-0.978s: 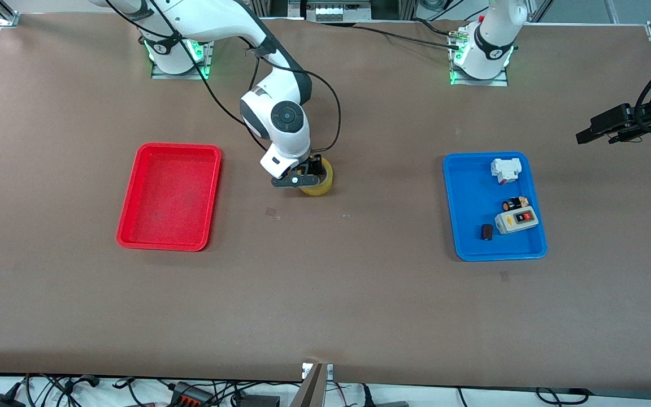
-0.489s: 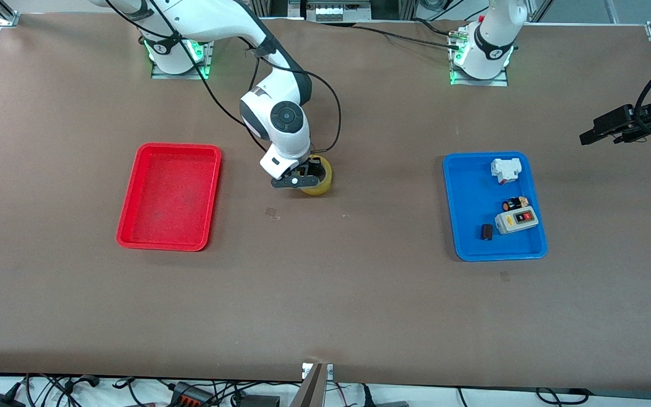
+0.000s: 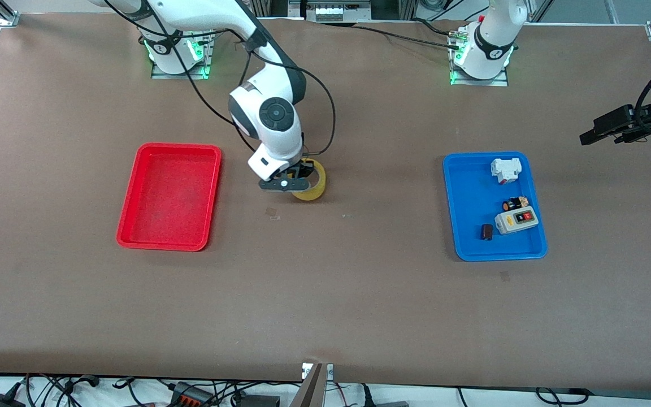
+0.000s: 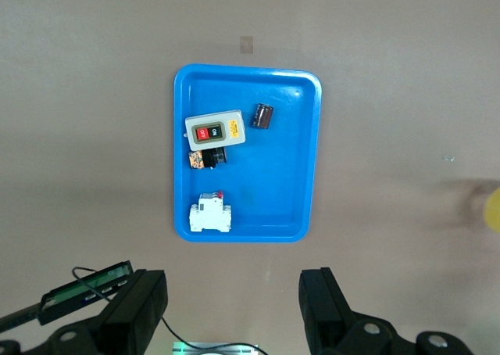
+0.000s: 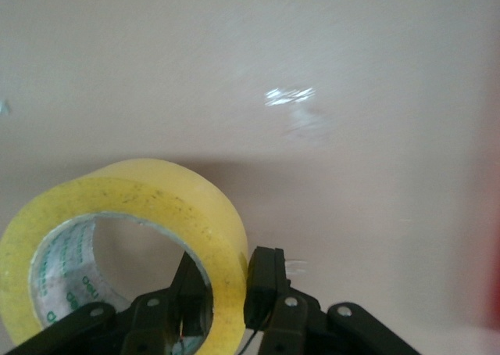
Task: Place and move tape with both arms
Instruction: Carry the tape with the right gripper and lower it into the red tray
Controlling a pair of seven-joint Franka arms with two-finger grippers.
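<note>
Since the earlier frames the right arm has closed on the tape (image 3: 308,187) and lifted it a little. The roll hangs just above the bare tabletop (image 3: 325,294) between the two trays, held roughly flat with its open core facing up. The right end effector (image 3: 286,184) pinches the roll's wall, one finger inside the core and one on the outer face, as the right wrist view shows (image 5: 225,288). The red tray lies beside it toward the right arm's end of the tabletop, well nearer than the blue tray (image 3: 493,206), so the coming move likely runs that way. The left end effector (image 3: 605,127) waits with fingers spread, raised over the tabletop's edge at the left arm's end; its wrist camera looks down on the blue tray (image 4: 305,148).
</note>
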